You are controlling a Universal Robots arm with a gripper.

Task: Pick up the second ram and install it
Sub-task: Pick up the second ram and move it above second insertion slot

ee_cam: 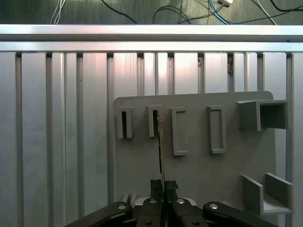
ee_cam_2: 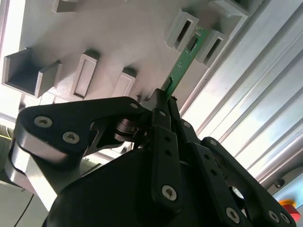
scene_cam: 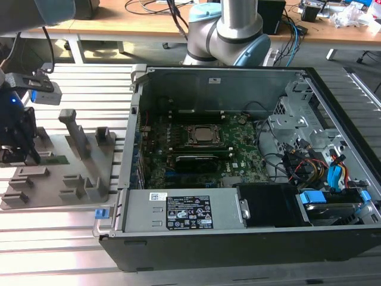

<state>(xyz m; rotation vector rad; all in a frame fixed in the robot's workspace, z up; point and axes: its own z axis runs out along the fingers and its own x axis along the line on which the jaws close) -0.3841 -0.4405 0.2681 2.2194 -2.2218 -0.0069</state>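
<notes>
The second ram (ee_cam_2: 183, 64) is a thin green stick, seen edge-on in the first wrist view (ee_cam: 160, 146). Its far end sits by a slotted post of the grey holder block (ee_cam_2: 94, 28), and its near end is between my fingers. My gripper (ee_cam_2: 164, 97) is shut on that near end, and its black fingertips (ee_cam: 158, 185) pinch the stick's edge. In the exterior view my gripper (scene_cam: 24, 149) hangs low over the holder block (scene_cam: 59, 185) at the view's far left, with a bit of the green ram (scene_cam: 56, 159) showing beside it.
An open computer case (scene_cam: 226, 71) lies at the exterior view's right of the holder, with its green motherboard (scene_cam: 244, 155) and CPU socket (scene_cam: 202, 136) exposed. Cables and drive bays (scene_cam: 315, 173) crowd its right end. Ribbed aluminium tabletop (ee_cam: 71, 118) surrounds the holder. Upright posts (scene_cam: 74, 128) stand on it.
</notes>
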